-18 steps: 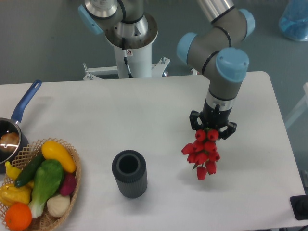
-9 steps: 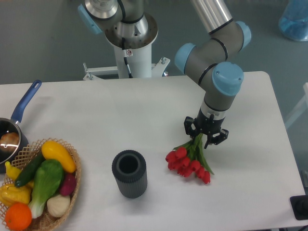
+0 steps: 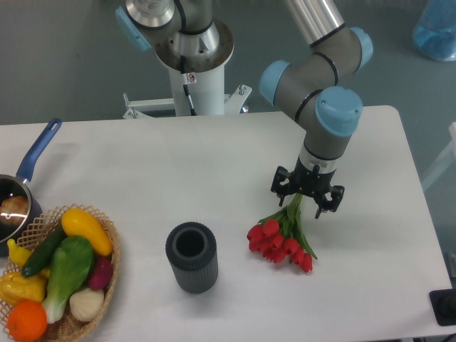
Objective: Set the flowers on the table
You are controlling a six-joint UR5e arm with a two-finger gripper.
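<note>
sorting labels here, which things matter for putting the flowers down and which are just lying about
Job: bunch of red tulips with green stems; large white tabletop; robot's black hand.

Lying about: dark ribbed cylinder vase; wicker basket of vegetables; blue-handled saucepan.

Flowers (image 3: pixel 281 239) lie on the table (image 3: pixel 214 164), right of the vase (image 3: pixel 191 257).

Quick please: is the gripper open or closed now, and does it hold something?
Gripper: open, fingers spread above the stem ends; holding nothing. The flowers lie on the table.
</note>
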